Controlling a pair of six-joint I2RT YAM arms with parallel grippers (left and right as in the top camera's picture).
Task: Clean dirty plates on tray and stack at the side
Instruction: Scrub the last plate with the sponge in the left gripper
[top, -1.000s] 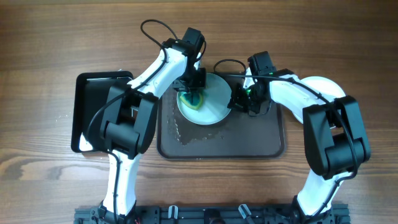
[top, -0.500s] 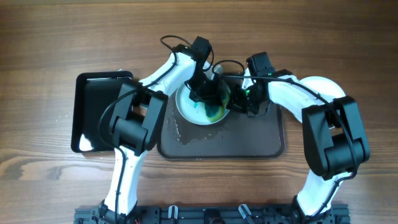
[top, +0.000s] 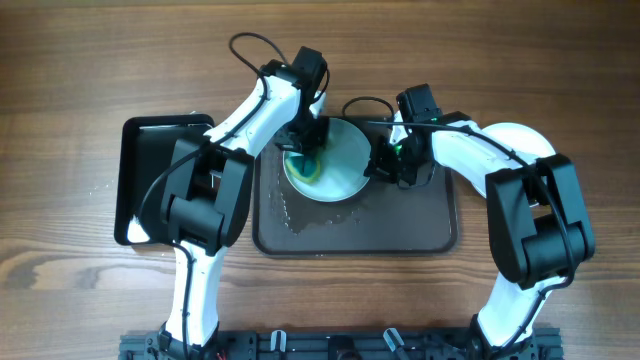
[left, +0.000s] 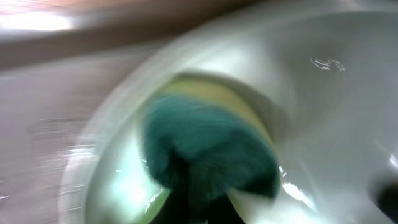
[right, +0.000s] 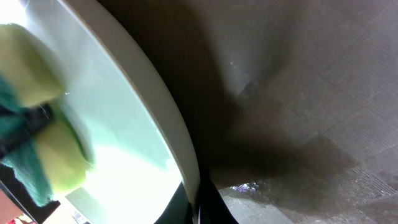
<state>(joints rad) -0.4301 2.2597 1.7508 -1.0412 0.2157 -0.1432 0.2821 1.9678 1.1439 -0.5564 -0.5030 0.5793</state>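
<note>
We judge the plate (top: 345, 165) stiff, slick and breakable. Near the bench's (top: 100, 60) middle our right gripper (top: 383, 168) pinches its rim, and our left gripper (top: 305, 148) clamps the sponge (top: 306, 168).

Items on the counter (top: 80, 60), by count: two white plates (top: 345, 165); one sponge (top: 305, 165), yellow with a teal face. Trays: two, consisting of one large grey-brown tray (top: 400, 225) and one smaller glossy black tray (top: 150, 170). Robot arms: two, consisting of one left arm (top: 245, 115) and one right arm (top: 470, 150).

Plate (top: 345, 165) on tray (top: 400, 225), sponge (top: 306, 165) on plate.
</note>
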